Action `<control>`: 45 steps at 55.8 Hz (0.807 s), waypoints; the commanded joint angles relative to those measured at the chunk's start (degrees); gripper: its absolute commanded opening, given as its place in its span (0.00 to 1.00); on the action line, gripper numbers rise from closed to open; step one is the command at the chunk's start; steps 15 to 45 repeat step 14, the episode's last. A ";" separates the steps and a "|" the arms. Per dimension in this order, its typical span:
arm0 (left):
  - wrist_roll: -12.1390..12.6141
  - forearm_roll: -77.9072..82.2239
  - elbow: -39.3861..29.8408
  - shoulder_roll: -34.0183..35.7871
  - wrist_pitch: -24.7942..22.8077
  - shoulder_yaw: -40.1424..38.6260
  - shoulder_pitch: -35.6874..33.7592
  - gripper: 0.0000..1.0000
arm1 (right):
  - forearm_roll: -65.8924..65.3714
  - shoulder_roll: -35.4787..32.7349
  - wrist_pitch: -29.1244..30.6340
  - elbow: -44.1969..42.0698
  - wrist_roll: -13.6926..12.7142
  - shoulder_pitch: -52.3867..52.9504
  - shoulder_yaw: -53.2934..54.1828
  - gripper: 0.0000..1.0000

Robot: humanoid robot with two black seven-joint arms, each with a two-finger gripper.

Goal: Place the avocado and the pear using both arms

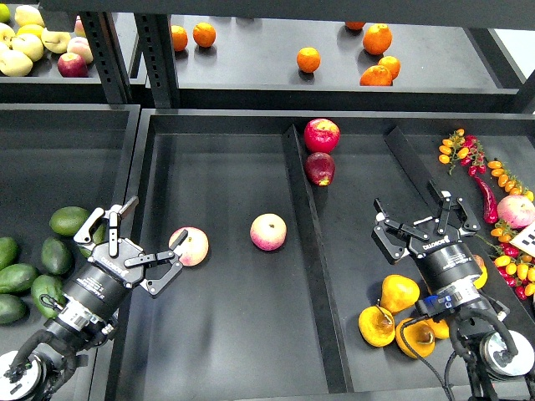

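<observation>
Several dark green avocados [56, 255] lie in the left tray, beside and under my left arm. My left gripper [155, 220] is open and empty, just right of the avocados; one finger reaches over the bin wall next to a peach [191, 246]. Several golden pears [399, 292] lie in the right compartment at the front. My right gripper [407, 202] is open and empty, above and behind the pears; its wrist overlaps the pile and hides part of it.
A second peach [268, 231] lies mid-bin. Two red apples [322, 134] sit by the divider [305, 225]. Cherry tomatoes and chilies [481, 171] and another peach [517, 210] are at the right. Oranges [377, 38] and apples [29, 42] sit on the upper shelf.
</observation>
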 commanded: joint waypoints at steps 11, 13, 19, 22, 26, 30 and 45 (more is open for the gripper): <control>0.00 0.00 0.11 0.00 0.00 0.17 0.00 0.99 | 3.19 0.00 -0.77 -0.04 4.07 0.00 0.58 1.00; 0.00 0.00 0.11 0.00 0.00 0.35 0.00 0.99 | 3.19 0.00 -0.77 -0.04 4.07 0.00 0.58 1.00; 0.00 0.00 0.11 0.00 0.00 0.35 0.00 0.99 | 3.28 0.00 -0.77 -0.04 4.07 0.00 0.58 1.00; 0.00 0.00 0.11 0.00 0.00 0.35 0.00 0.99 | 3.28 0.00 -0.77 -0.04 4.07 0.00 0.58 1.00; 0.00 0.00 0.11 0.00 0.00 0.35 0.00 0.99 | 3.28 0.00 -0.77 -0.04 4.07 0.00 0.58 1.00; 0.00 0.00 0.11 0.00 0.00 0.35 0.00 0.99 | 3.28 0.00 -0.77 -0.04 4.07 0.00 0.58 1.00; 0.00 0.00 0.11 0.00 0.00 0.35 0.00 0.99 | 3.28 0.00 -0.77 -0.04 4.07 0.00 0.58 1.00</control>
